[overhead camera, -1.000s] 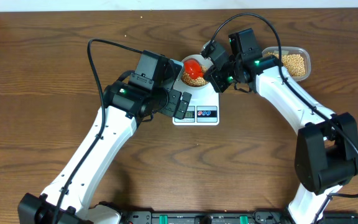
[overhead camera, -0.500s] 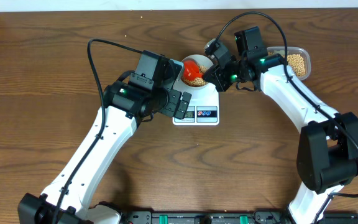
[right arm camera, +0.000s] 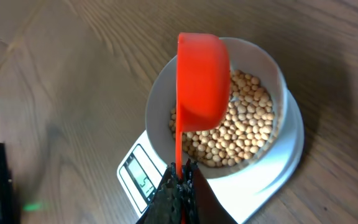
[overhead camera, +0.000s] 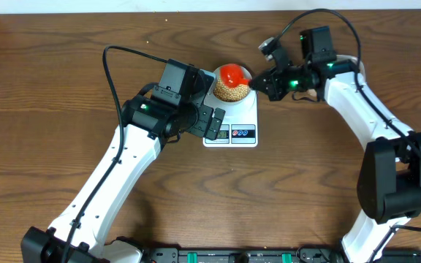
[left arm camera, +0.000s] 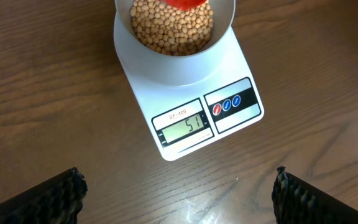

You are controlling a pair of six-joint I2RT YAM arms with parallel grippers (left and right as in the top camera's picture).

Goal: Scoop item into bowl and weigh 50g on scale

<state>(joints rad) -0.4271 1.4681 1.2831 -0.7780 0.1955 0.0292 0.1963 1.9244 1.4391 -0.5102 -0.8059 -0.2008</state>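
Note:
The white scale (left arm camera: pixel 232 67) carries the pale bowl (left arm camera: pixel 166 67), filled with beige beans (left arm camera: pixel 173 28); its display (left arm camera: pixel 183 123) shows 51. A red scoop (right arm camera: pixel 201 79) hangs on its side over the bowl (right arm camera: pixel 279 84) and the beans (right arm camera: pixel 244 127), its thin handle (right arm camera: pixel 179 140) pinched in my right gripper (right arm camera: pixel 180 183), which is shut on it. From overhead the scoop (overhead camera: pixel 232 73) sits above the bowl (overhead camera: pixel 248 73), with the right gripper (overhead camera: pixel 257 82) just to its right. My left gripper (left arm camera: pixel 179 199) stands wide open over the scale's left edge, holding nothing.
The right arm (overhead camera: pixel 357 95) reaches in from the right, its wrist covering the back right of the table. The left arm (overhead camera: pixel 152 117) lies beside the scale's (overhead camera: pixel 248 111) left side. Dark wood table (overhead camera: pixel 291 190) surrounds everything.
The right wrist has swung to the right and back, away from the bowl. The red scoop stays over the bowl, turned more on its side. The left arm has not moved.

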